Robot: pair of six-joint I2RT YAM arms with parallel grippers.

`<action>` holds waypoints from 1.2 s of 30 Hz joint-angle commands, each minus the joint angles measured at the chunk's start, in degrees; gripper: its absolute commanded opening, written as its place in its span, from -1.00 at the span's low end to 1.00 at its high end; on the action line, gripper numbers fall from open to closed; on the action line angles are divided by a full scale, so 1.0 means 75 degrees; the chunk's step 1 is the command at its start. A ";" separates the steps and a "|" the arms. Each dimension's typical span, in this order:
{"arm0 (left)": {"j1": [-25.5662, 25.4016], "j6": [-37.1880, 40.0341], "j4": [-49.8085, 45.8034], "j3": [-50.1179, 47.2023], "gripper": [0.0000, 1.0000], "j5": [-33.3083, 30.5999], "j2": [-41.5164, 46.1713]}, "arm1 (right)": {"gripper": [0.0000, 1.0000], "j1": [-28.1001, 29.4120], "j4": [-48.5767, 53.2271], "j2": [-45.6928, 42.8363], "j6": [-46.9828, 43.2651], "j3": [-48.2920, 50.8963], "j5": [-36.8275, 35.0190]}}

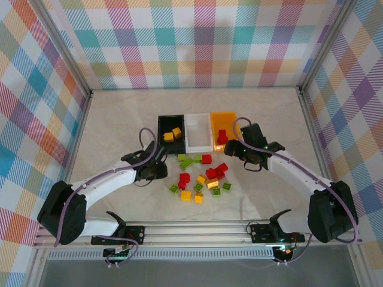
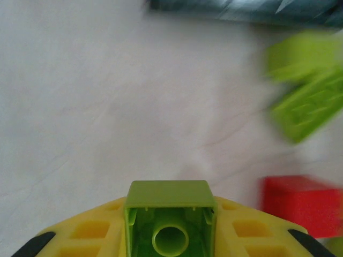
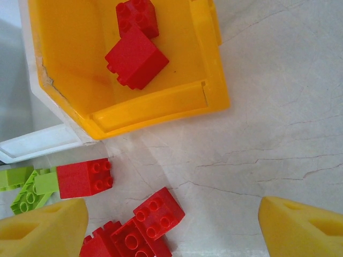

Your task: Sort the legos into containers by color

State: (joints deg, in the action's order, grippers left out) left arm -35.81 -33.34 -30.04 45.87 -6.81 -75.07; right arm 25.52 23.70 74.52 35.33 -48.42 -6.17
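Observation:
My left gripper is shut on a lime green lego, held just above the bare table; in the top view it sits left of the loose pile of legos. Two more green legos and a red one lie to its right. My right gripper is open over red legos, close in front of the orange container, which holds two red legos. The black container holds yellow legos. The white container stands between them.
The three bins stand side by side at mid-table, behind the pile. A red lego and green ones lie by the white bin's corner. The black bin's edge is just ahead of the left gripper. Checked walls enclose the table.

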 commanded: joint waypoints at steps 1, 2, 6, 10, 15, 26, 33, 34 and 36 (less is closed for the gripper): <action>-0.0216 0.0246 0.0154 0.1269 -0.34 0.0199 -0.0475 | 0.66 0.0005 -0.0065 -0.0110 0.0035 0.0093 -0.0056; -0.0280 0.0316 0.0207 0.1673 -0.34 0.0213 -0.0815 | 0.67 0.0008 -0.0052 -0.0114 0.0044 0.0114 -0.0056; -0.0480 0.0713 0.0419 0.3168 -0.35 0.0085 -0.2089 | 0.67 0.0008 0.0029 -0.0108 0.0092 0.0152 -0.0067; -0.0520 0.0958 0.0431 0.4612 -0.32 0.0070 -0.3390 | 0.67 0.0008 0.0172 -0.0126 0.0113 0.0147 -0.0111; -0.0338 0.1085 0.0102 0.6113 -0.32 0.0035 -0.4896 | 0.67 0.0008 0.0293 -0.0249 0.0117 0.0197 -0.0196; -0.0208 0.1016 -0.0224 0.7271 0.34 0.0518 -0.5590 | 0.68 0.0007 0.0495 -0.0654 0.0039 0.0237 -0.0132; -0.0650 0.0948 0.0195 0.5376 0.50 0.0714 -0.3444 | 0.68 0.0008 0.0468 -0.0824 -0.0048 0.0335 0.0270; -0.0716 0.0889 0.0206 0.4927 0.50 0.0708 -0.3042 | 0.68 0.0008 0.0440 -0.0838 -0.0059 0.0364 0.0355; -0.0771 0.0681 0.0245 0.3980 0.51 0.0774 -0.2296 | 0.68 0.0025 0.0449 -0.0842 -0.0096 0.0395 0.0472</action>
State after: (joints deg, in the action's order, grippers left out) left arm -40.47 -26.41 -28.29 81.30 -2.31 -98.91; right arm 25.52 26.70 69.25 35.38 -46.44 -5.02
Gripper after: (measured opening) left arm 0.755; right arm 0.841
